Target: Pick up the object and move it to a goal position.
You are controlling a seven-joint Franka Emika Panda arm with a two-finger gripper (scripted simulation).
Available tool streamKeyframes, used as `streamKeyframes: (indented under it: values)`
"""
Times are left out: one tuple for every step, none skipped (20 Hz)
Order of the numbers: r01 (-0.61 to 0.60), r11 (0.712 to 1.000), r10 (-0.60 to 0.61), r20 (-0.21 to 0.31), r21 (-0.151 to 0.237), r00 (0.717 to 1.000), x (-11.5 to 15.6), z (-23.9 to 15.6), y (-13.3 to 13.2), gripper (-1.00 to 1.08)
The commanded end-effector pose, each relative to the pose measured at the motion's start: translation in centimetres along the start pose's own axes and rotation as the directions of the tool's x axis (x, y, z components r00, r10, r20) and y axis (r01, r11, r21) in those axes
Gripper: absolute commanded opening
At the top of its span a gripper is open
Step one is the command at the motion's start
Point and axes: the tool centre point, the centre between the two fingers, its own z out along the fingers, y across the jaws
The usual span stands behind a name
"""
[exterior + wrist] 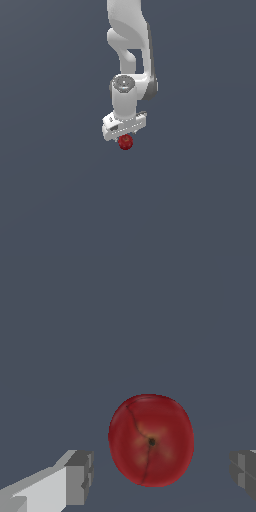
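Note:
The object, a small glossy dark-red apple-like ball (125, 142), lies on the dark grey floor directly under my white gripper (124, 133). In the wrist view the ball (151, 440) sits between my gripper's (161, 474) two grey fingertips (80, 476), with a clear gap on each side. The gripper is open and touches nothing. In the exterior view the fingers are mostly hidden behind the hand and the ball.
The plain dark grey floor (200, 200) fills both views. The white arm (129, 45) rises straight up behind the gripper. No goal marker or other object shows.

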Motion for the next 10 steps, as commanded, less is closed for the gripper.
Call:
streamKeyframes:
  values:
    - [0.000,1.000,0.000,0.001,0.000,1.000,0.0,0.6,0.0,1.00]
    - [0.001,1.000,-0.001,0.001,0.000,1.000,-0.1,1.0,0.0,1.00]
    - [0.001,1.000,-0.001,0.001,0.000,1.000,-0.1,1.4,0.0,1.00]
    - [0.002,1.000,-0.002,0.000,0.000,1.000,-0.1,1.9,-0.1,1.00]
    - [0.003,1.000,-0.003,0.000,0.001,1.000,-0.1,2.4,-0.1,1.00]
    - [0.003,1.000,-0.003,0.000,0.001,1.000,-0.1,2.9,-0.1,1.00]
    - [0.003,1.000,-0.003,0.000,0.001,1.000,-0.2,3.4,-0.1,1.00]
    - [0.004,1.000,-0.004,0.000,0.001,1.000,-0.2,3.8,-0.1,1.00]
    - [0.004,1.000,-0.004,0.000,0.001,1.000,-0.2,4.1,-0.1,1.00]
    - [0.004,1.000,-0.004,0.000,0.001,1.000,-0.1,4.4,-0.1,1.00]
